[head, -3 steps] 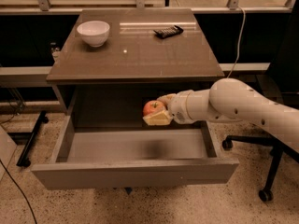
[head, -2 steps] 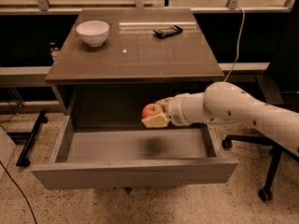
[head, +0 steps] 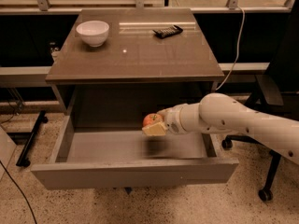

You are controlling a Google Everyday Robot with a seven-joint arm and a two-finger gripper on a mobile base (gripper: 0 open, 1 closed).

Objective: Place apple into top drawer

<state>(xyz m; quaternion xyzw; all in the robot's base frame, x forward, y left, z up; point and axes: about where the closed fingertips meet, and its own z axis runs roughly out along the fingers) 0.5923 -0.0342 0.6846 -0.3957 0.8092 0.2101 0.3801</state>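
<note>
My gripper (head: pixel 154 125) hangs over the open top drawer (head: pixel 135 174), a little to the three o'clock side of its middle and toward its back, and my jaws are clamped on the apple (head: pixel 150 120). The fruit is red-orange and sits between my fingers with its upper half showing. A pale yellowish finger pad (head: pixel 154 130) presses against its underside on the six o'clock side. The apple is held in the air above the grey drawer floor, not touching it, and a soft dark shadow lies on the floor just below. My white arm (head: pixel 233 122) reaches in from four o'clock, crossing over the drawer's right wall. The drawer is pulled well out from under the brown-topped cabinet (head: pixel 135 55), its plain front panel nearest the six o'clock edge of the view. On the cabinet top a white bowl (head: pixel 93 32) stands upright at about ten o'clock, and a small flat black object (head: pixel 168 31) lies at about one o'clock, well apart from the bowl. A white cable (head: pixel 238 45) hangs down past the cabinet's three o'clock side. At five o'clock a wheeled chair base (head: pixel 265 192) stands on the speckled floor.
</note>
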